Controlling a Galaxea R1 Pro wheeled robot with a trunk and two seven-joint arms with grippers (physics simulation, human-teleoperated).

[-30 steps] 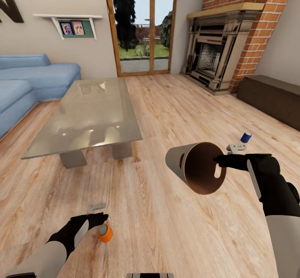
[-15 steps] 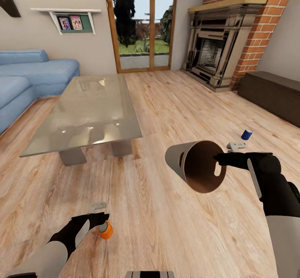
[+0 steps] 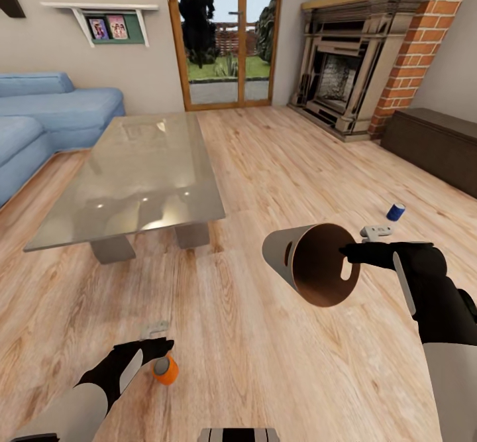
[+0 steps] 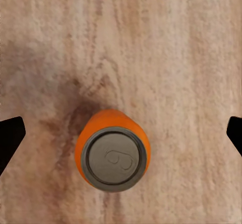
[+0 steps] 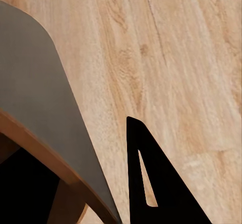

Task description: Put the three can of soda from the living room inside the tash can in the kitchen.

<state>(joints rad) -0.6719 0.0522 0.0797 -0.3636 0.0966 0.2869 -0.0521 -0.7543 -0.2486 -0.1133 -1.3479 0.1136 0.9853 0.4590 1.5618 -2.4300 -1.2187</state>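
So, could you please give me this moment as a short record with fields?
Place: living room, wood floor
Orange can: upright on the floor, between the left tool's fingers, not touched
Left tool: open, above the orange can
Bin: held off the floor on its side by the right tool, which grips its rim
Blue can: upright on the floor, beyond the right tool
Low table: ahead, nothing on it
Third can: not seen

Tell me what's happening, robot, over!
Left gripper open above upright orange can. Right gripper shut on bin rim. Blue can on floor. Nothing blocking.
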